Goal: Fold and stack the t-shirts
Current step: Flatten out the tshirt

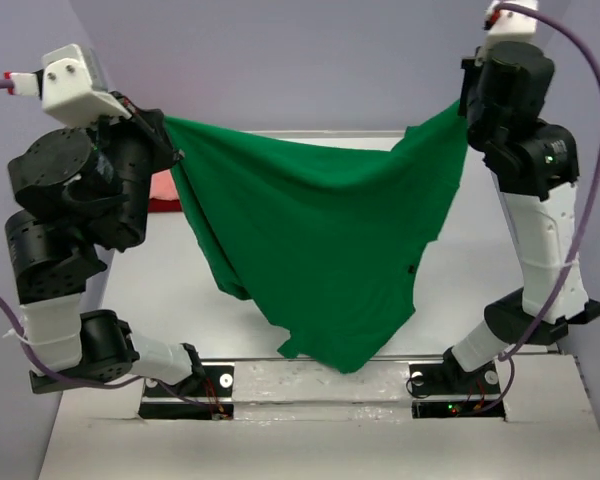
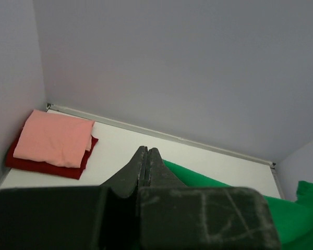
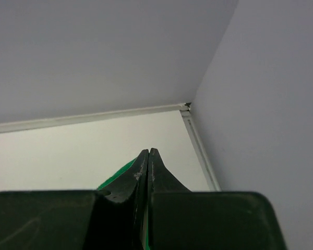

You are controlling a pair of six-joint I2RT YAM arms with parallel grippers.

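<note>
A green t-shirt point(image 1: 320, 250) hangs in the air, stretched between my two grippers, its lower part drooping toward the table's near edge. My left gripper point(image 1: 170, 135) is shut on its left corner, high at the left. My right gripper point(image 1: 464, 105) is shut on its right corner, high at the right. In the left wrist view the closed gripper point(image 2: 147, 151) has green cloth point(image 2: 219, 185) to its right. In the right wrist view the closed gripper point(image 3: 148, 152) shows a sliver of green cloth point(image 3: 117, 174) on its left. A folded pink shirt point(image 2: 55, 138) lies on a folded red shirt point(image 2: 41, 165) at the far left.
The red and pink stack shows partly behind my left arm in the top view point(image 1: 163, 192). Grey walls enclose the white table point(image 1: 310, 430) at the back and both sides. The back right corner point(image 3: 187, 105) is close to my right gripper.
</note>
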